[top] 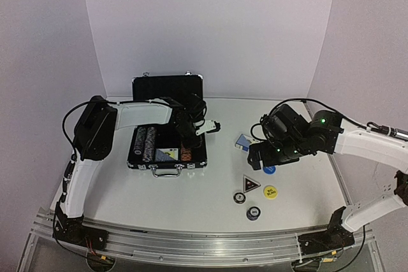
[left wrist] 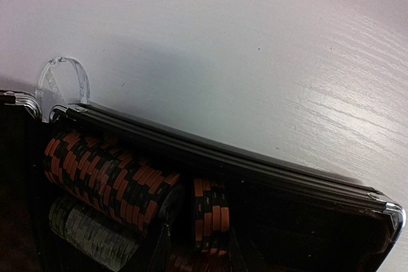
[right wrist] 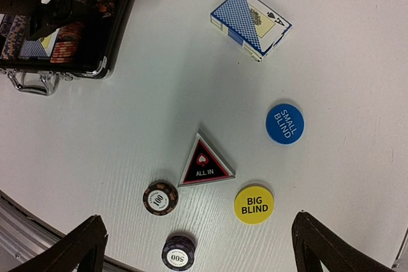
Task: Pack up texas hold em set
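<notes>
The black silver-trimmed case lies open with rows of striped chips and a blue deck inside. My left gripper reaches into its right end and is partly open at a small stack of orange-black chips standing on edge. My right gripper hovers open above the loose pieces. These are a blue card deck, a blue button, a yellow button, a black triangular marker, and two short chip stacks.
The case lid stands upright against the back wall. The case handle points at the near edge. A metal rail runs along the table's front. White walls close in the back and sides.
</notes>
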`<action>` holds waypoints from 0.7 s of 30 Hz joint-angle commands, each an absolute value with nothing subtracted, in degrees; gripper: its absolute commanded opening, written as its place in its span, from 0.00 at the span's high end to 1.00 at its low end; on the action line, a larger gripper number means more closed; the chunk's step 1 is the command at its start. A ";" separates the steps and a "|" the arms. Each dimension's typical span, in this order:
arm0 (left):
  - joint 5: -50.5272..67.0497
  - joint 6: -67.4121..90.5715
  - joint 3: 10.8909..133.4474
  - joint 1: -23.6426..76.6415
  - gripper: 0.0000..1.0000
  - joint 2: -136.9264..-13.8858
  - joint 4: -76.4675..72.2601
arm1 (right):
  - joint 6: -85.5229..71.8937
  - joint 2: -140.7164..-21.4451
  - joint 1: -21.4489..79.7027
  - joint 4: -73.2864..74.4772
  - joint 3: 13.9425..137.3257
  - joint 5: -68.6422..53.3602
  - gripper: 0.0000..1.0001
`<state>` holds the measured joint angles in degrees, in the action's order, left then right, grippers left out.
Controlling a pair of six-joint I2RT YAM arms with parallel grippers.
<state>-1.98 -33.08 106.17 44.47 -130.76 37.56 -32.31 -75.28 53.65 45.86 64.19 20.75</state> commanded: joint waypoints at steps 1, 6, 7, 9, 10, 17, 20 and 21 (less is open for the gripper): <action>-7.36 -33.22 110.19 42.71 0.71 -126.36 33.11 | -31.12 -75.93 53.28 44.78 66.62 20.39 0.02; -9.39 -32.81 111.06 42.66 0.74 -127.03 32.92 | -30.53 -76.26 53.28 44.65 66.87 20.33 0.02; -9.52 -32.79 111.27 42.68 0.74 -126.98 33.15 | -30.36 -76.32 53.33 44.65 66.90 20.32 0.02; -9.42 -32.97 111.23 42.64 0.74 -126.68 33.09 | -30.05 -76.55 53.34 44.57 67.01 20.17 0.02; -9.36 -33.10 111.12 42.63 0.74 -126.60 33.01 | -29.85 -76.67 53.33 44.56 67.05 20.21 0.02; -8.27 -33.06 111.37 42.49 0.76 -126.82 33.59 | -28.71 -77.23 53.23 44.37 67.41 20.07 0.02; -6.82 -33.01 110.29 42.45 0.76 -125.91 33.54 | -28.33 -77.17 53.20 44.28 67.41 19.83 0.02; -6.43 -32.84 109.97 42.45 0.76 -125.54 33.63 | -28.21 -77.18 53.17 44.24 67.41 19.74 0.02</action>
